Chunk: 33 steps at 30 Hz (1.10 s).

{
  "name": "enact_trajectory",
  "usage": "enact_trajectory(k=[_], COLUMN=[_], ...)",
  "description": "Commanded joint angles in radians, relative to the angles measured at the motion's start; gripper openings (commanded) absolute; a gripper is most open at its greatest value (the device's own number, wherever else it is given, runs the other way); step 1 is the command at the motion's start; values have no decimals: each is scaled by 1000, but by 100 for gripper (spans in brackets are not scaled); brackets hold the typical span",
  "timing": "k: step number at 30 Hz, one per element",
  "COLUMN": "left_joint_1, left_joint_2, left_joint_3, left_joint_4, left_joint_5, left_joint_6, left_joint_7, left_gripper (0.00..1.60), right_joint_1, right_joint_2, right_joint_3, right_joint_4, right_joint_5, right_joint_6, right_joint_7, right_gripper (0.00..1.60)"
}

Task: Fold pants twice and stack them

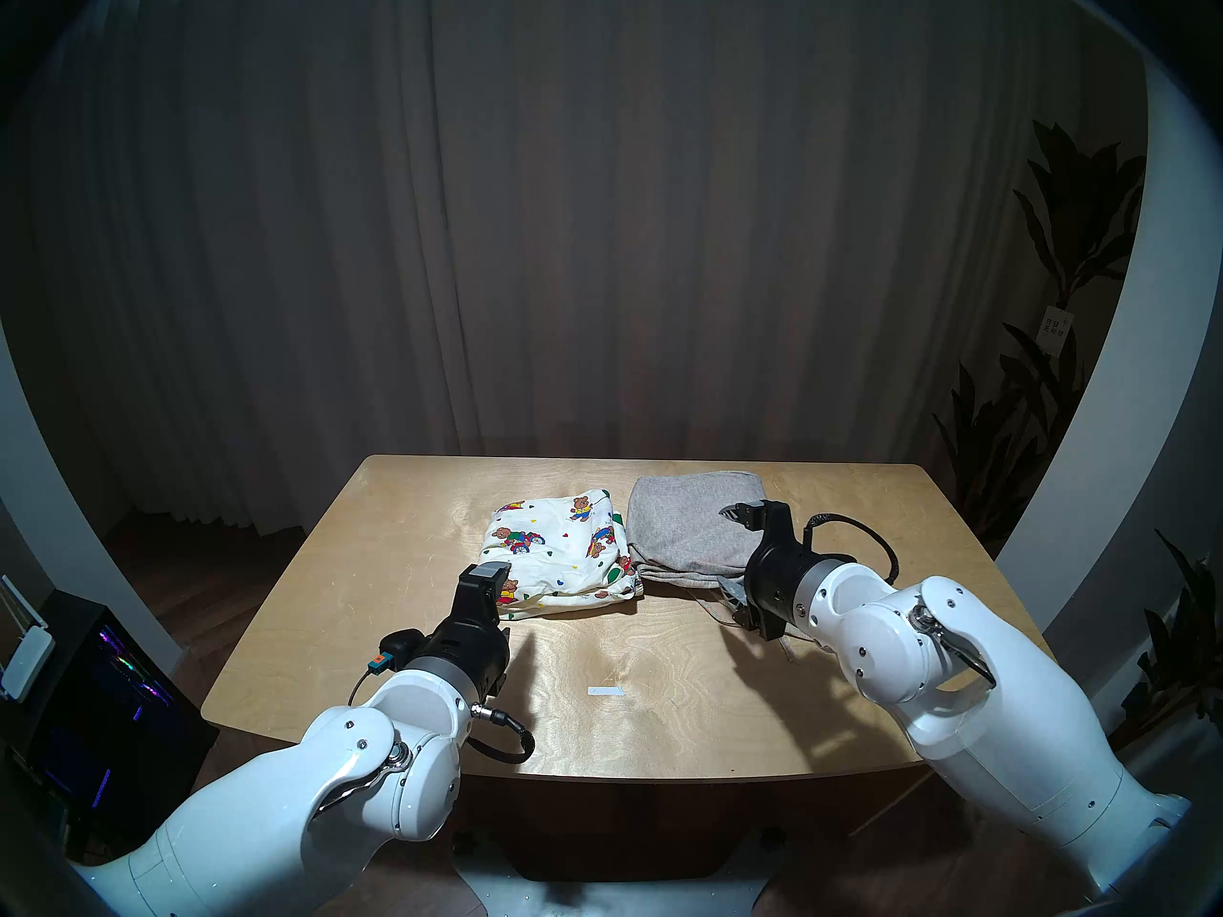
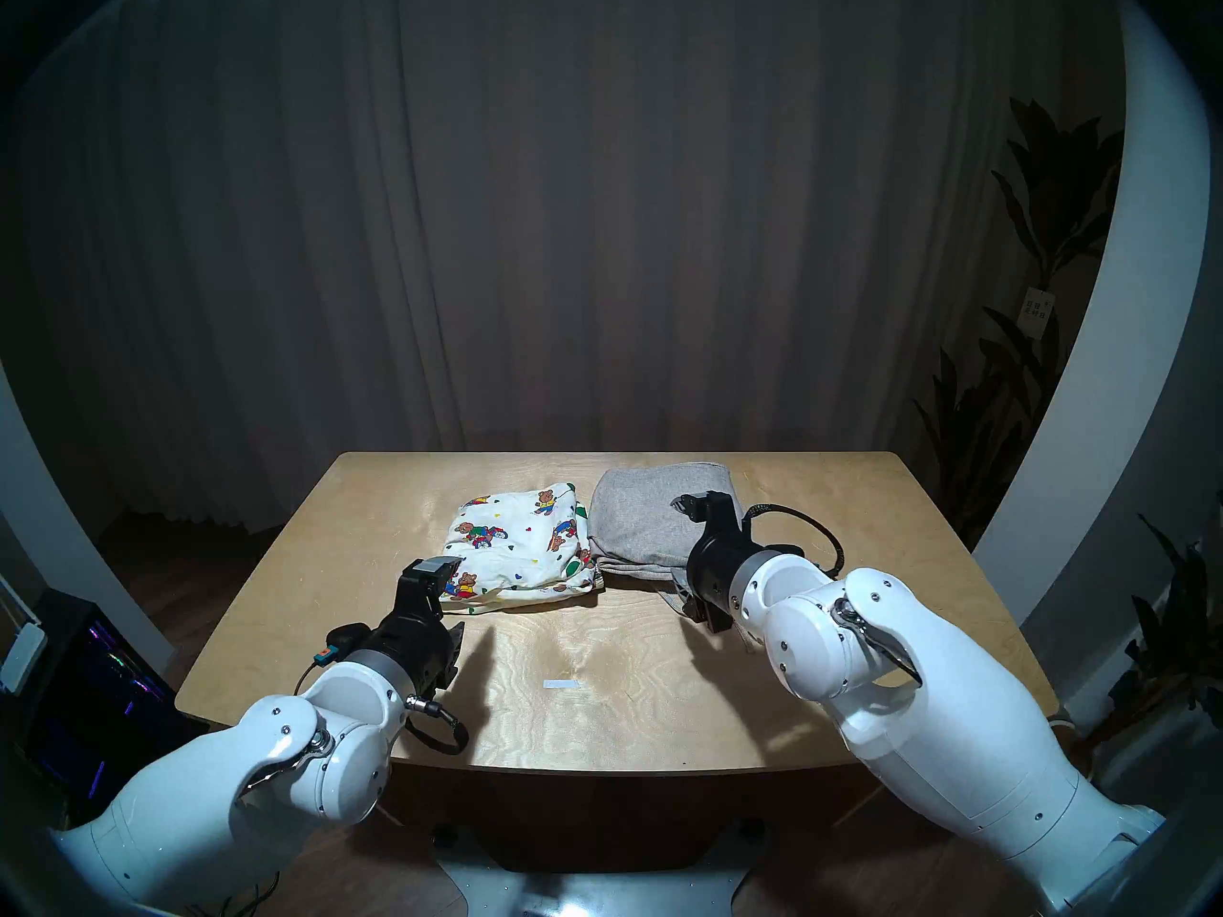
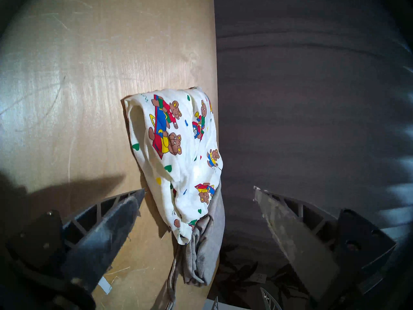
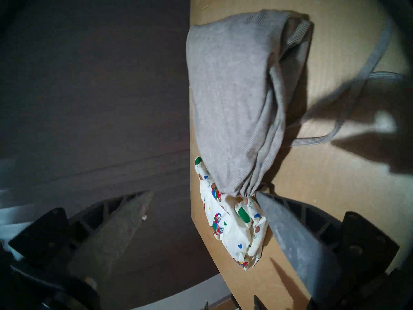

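Note:
Two folded pairs of shorts lie side by side and touching at the far middle of the wooden table (image 1: 595, 730). The cream teddy-bear shorts (image 1: 562, 552) (image 2: 523, 545) (image 3: 178, 150) (image 4: 232, 226) are on the left. On the right are the grey knit shorts (image 1: 688, 522) (image 2: 645, 518) (image 3: 207, 253) (image 4: 230, 97), whose drawstring (image 4: 368, 63) trails toward me. My left gripper (image 1: 499, 598) (image 2: 453, 595) (image 3: 199, 189) hovers open, turned sideways, at the near left corner of the teddy shorts. My right gripper (image 1: 728, 548) (image 2: 678, 538) (image 4: 203, 192) is open over the grey shorts' near right part, holding nothing.
A small white tape mark (image 1: 605, 690) lies on the table's near middle. A dark curtain hangs behind the table. A dark box with coloured lights (image 1: 99, 697) stands left of the table, and leafy plants (image 1: 1059, 267) stand at the right.

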Motion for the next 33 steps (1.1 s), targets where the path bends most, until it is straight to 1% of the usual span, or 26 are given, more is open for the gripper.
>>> enact_trajectory(k=[1, 3, 7, 9, 10, 12, 13, 16, 19, 27, 33], left_joint_1=[-117, -120, -113, -110, -109, -105, -105, -106, -107, -126, -147], left_joint_2=[-42, -43, -38, -35, -33, -32, -28, -23, -31, -35, -45], left_joint_3=[10, 12, 12, 13, 13, 14, 16, 20, 19, 17, 13], left_joint_4=[27, 35, 34, 31, 30, 26, 24, 19, 26, 76, 120], left_joint_5=[14, 24, 43, 51, 55, 60, 63, 72, 68, 60, 44], left_joint_6=[18, 13, -6, -10, -12, -17, -15, -18, -16, 8, 45], left_joint_7=[59, 74, 91, 97, 101, 105, 111, 131, 136, 152, 150], left_gripper=[160, 160, 160, 160, 160, 160, 160, 160, 160, 160, 160], right_joint_1=[-18, 0, 40, 54, 64, 78, 86, 109, 131, 196, 233], right_joint_2=[-6, -20, -59, -75, -81, -99, -104, -129, -156, -228, -270], right_joint_3=[-14, -56, -131, -159, -180, -203, -216, -244, -269, -358, -385], right_joint_4=[-101, -103, -77, -57, -45, -22, -11, 31, 69, 155, 230], right_joint_5=[1, -32, -70, -87, -114, -130, -150, -175, -191, -244, -252], right_joint_6=[-118, -129, -136, -130, -132, -133, -137, -142, -141, -126, -121], right_joint_7=[-110, -118, -128, -124, -116, -114, -110, -104, -96, -73, -74], right_gripper=[160, 160, 160, 160, 160, 160, 160, 160, 160, 160, 160])
